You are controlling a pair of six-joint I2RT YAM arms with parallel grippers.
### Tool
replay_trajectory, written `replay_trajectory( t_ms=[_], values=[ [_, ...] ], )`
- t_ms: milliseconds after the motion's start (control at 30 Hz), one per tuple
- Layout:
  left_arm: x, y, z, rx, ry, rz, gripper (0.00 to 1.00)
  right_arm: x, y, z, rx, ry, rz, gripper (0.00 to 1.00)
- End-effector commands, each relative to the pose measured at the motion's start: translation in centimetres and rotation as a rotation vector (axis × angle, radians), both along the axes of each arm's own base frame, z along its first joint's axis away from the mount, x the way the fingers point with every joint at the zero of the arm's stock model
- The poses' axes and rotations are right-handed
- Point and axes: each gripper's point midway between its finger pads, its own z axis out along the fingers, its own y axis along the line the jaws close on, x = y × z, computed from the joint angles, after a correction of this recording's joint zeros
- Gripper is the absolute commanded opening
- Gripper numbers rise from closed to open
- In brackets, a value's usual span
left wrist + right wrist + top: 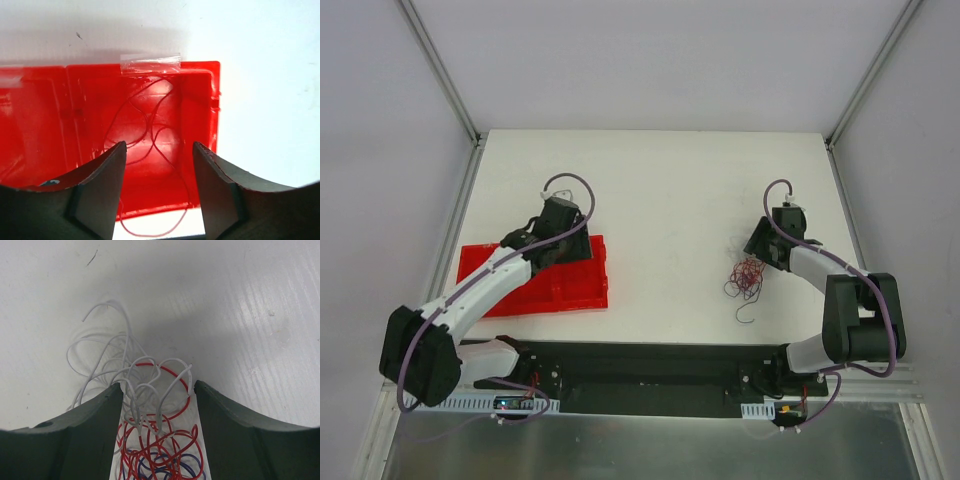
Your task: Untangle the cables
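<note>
The cables (747, 275) are a small tangle of thin red, white and purple wires on the white table at the right. In the right wrist view the tangle (150, 450) lies between and ahead of my right gripper (157, 387), whose open jaws straddle it; white loops (100, 350) spread out ahead. The right gripper (757, 250) is down at the tangle, close to the table. My left gripper (550, 250) is open and empty above the red tray (480, 262). One thin red wire (152, 142) lies in the tray's right compartment (215, 100), below my left gripper (159, 147), looping over its near edge.
A clear tape strip (150, 64) sits on the tray's far rim. A loose purple wire end (745, 315) trails from the tangle toward the near edge. Metal frame posts stand at the table's back corners. The black base rail (640, 375) runs along the near edge.
</note>
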Motion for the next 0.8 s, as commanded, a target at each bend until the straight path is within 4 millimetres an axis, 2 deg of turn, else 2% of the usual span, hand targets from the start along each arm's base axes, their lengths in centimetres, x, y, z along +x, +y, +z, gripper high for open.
replay_trajectory(
  t_ms=[0, 100, 267, 500, 733, 767],
  values=[
    [-2.6, 1.0, 1.6, -0.065, 0.036, 0.096, 0.55, 0.3, 0.1, 0.2, -0.012, 0.018, 0.008, 0.63],
    [-4.9, 1.7, 1.0, -0.058, 0.119, 0.130, 0.53, 0.3, 0.1, 0.2, -0.012, 0.019, 0.011, 0.63],
    [-6.5, 3.6, -0.4, 0.045, 0.210, 0.183, 0.49, 0.3, 0.1, 0.3, -0.011, 0.007, 0.008, 0.63],
    [-6.4, 4.1, -0.9, 0.078, 0.222, 0.200, 0.45, 0.3, 0.1, 0.2, -0.012, 0.013, 0.009, 0.63],
    [-4.9, 4.4, -1.6, 0.132, 0.196, 0.215, 0.27, 0.2, 0.2, 0.3, -0.010, 0.013, 0.012, 0.63],
    [-4.5, 4.3, -1.5, 0.133, 0.183, 0.211, 0.22, 0.2, 0.2, 0.3, -0.010, 0.012, 0.012, 0.63]
  ],
)
